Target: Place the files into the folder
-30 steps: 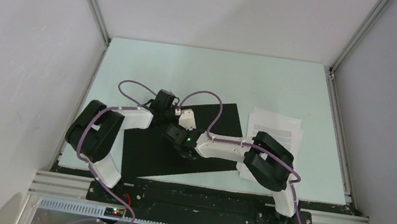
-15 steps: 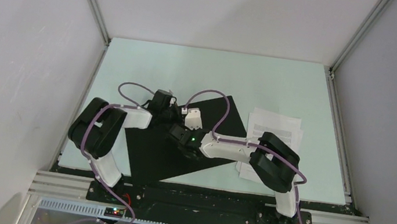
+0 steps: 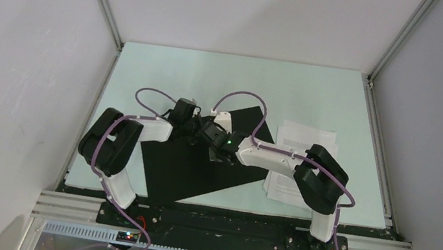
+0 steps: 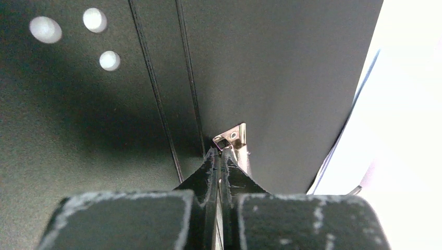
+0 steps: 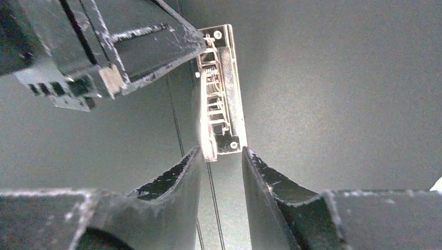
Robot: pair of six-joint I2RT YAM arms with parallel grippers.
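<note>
The right arm [image 3: 319, 178] covered a chunk of the files [image 3: 305, 140] way off right of the right gripper [image 5: 221, 152], print too tiny to read, and the metal clip [image 4: 232, 137] ran out of sight behind the left gripper [image 4: 219, 155] tips.

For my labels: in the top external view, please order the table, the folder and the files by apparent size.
1. table
2. folder
3. files, though the right arm hides part of them.
</note>
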